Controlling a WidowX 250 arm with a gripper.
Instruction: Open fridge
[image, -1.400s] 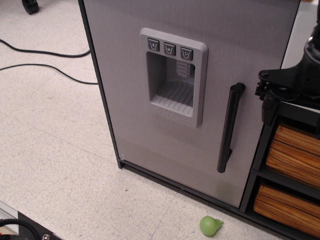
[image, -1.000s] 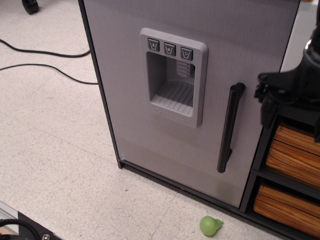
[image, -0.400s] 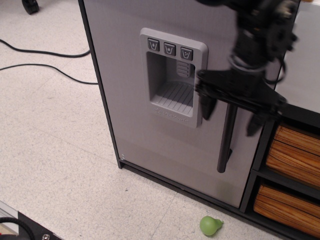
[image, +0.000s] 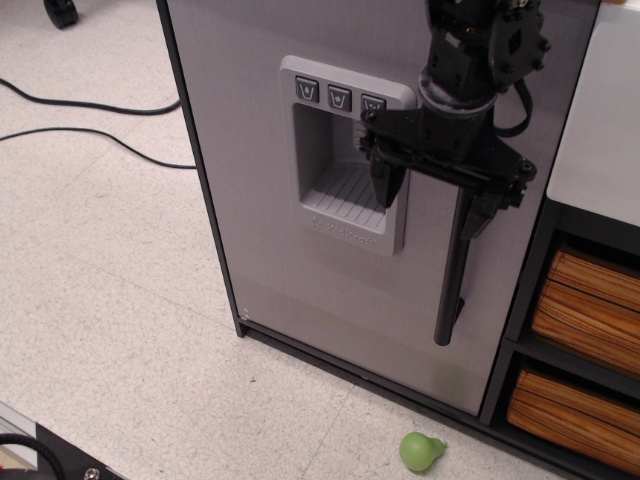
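Surroundings. A speckled light floor (image: 120, 300) fills the left and lower field. Two black cables (image: 90, 120) trail across it at upper left, right up to the cabinet's left edge. A small green pear-shaped object (image: 420, 451) lies on the floor just in front of the cabinet's lower right corner. To the right stands a black shelf unit (image: 525, 320) with two wood-grain drawers (image: 585, 310), one above the other, under a pale flat top (image: 600, 130). A dark piece of equipment (image: 50, 455) shows at the bottom left corner.

Task object. The fridge (image: 250, 150) occupies the centre; its flat grey door sits flush with the black frame. The moulded dispenser panel (image: 335, 150), with three buttons along its top, is set in the middle of the door. The vertical black bar handle (image: 452, 280) runs down the door's right side, its upper part hidden behind the gripper.

Gripper. The black gripper (image: 432, 200) hangs in front of the door, fingers pointing down and spread wide. One finger (image: 385, 182) overlaps the dispenser panel's right edge; the other sits at the handle's right. The handle lies between them, nearer the right finger; contact cannot be judged. The jaws grip nothing.
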